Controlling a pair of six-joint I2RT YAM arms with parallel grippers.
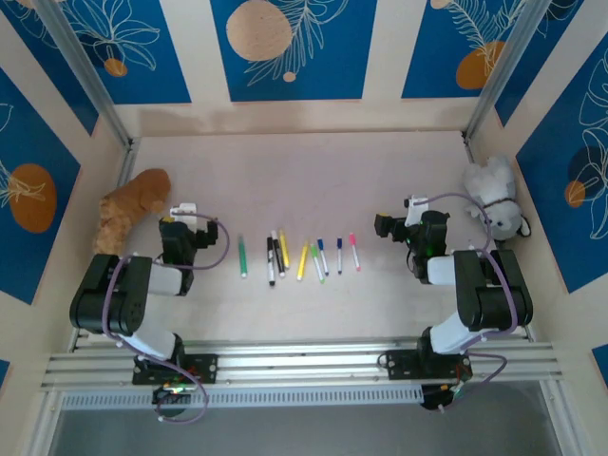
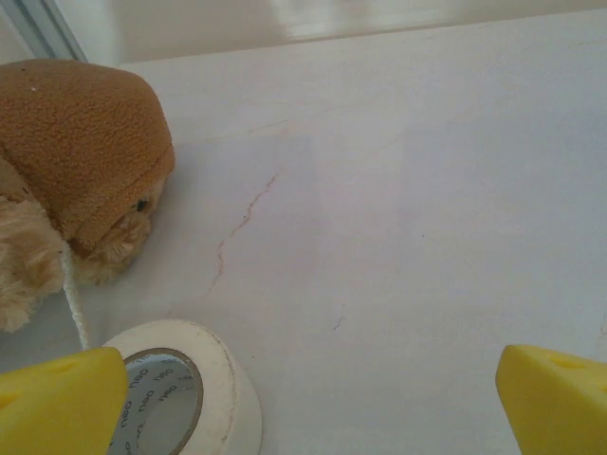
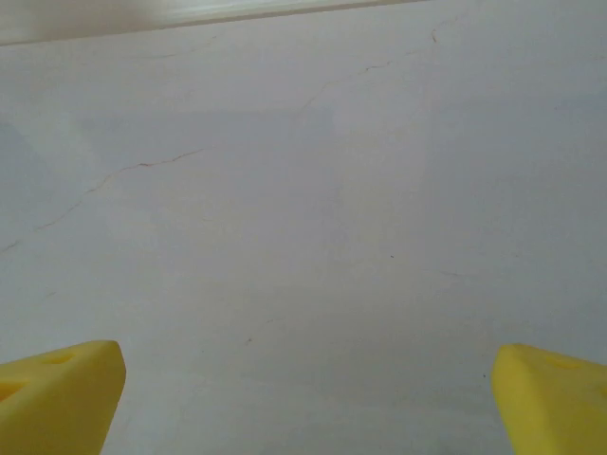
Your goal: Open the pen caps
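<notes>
Row of pens (image 1: 299, 255), well apart between left hand (image 2: 311, 403) and right hand (image 3: 308, 398), both wide open

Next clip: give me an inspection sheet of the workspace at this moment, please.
Surface: pale table, faint reddish hairline marks.
Job's things: about eight pens in a loose row at centre; capped or not, too small to tell.
Clutter: brown plush toy far left, grey plush toy far right, tape roll near the brown toy.
Grippers: left gripper and right gripper open, empty.
Cables: purple cables looped on both arms, clear of pens.
Surroundings: blue leaf-print panels, aluminium rail in front.
</notes>
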